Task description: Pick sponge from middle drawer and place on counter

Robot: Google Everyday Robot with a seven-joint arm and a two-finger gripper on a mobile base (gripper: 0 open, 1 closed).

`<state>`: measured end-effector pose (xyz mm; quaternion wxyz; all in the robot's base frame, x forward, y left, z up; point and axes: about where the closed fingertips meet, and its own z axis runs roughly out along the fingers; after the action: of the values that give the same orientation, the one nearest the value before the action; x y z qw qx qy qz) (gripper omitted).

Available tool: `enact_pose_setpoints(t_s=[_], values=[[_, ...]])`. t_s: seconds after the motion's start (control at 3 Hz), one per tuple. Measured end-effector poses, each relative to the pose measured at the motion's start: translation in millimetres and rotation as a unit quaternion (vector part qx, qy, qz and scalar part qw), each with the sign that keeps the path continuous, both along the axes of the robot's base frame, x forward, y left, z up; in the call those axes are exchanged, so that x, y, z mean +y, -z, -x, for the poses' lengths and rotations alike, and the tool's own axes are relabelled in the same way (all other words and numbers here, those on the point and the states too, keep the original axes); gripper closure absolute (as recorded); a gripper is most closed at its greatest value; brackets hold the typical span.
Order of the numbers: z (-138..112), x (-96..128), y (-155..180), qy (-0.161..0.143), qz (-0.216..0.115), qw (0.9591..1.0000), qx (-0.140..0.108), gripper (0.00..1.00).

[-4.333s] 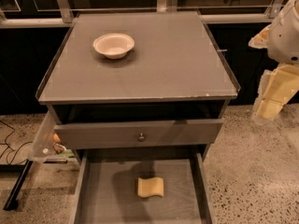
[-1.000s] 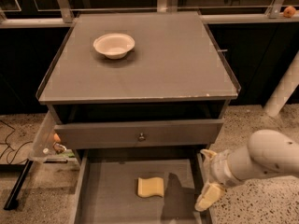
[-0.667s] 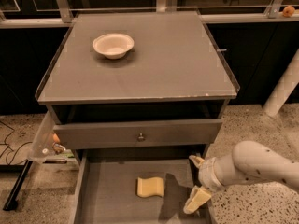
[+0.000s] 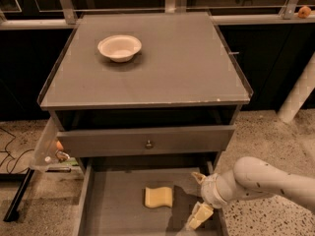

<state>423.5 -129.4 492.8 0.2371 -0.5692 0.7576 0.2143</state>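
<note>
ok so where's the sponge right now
The sponge lies on the floor of the open middle drawer, low in the camera view, with the gripper just right of it, fingers apart, not touching it.

Sponge (image 4: pixel 158 197): flat on the drawer floor, near the middle.
Middle drawer (image 4: pixel 113 208): pulled out.
Gripper (image 4: pixel 197 197): low over the drawer's right side, just beside the sponge, fingers spread, not touching it.
Counter (image 4: pixel 167 75): bears a white bowl (image 4: pixel 119 47) at back left.
Knob drawer (image 4: pixel 147 140): above, slightly out.
</note>
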Motion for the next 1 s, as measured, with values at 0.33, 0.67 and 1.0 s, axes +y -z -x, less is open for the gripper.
enact_pose_setpoints(t_s=[0.33,0.67,1.0], values=[[-5.2,10.1,12.8,-0.009,-0.007,0.9999,-0.004,0.00],[-23.2,32.7,36.0,-0.035,-0.015,0.9990,-0.024,0.00],[-38.5,53.7,54.0,-0.061,-0.031,0.9967,-0.042,0.00]])
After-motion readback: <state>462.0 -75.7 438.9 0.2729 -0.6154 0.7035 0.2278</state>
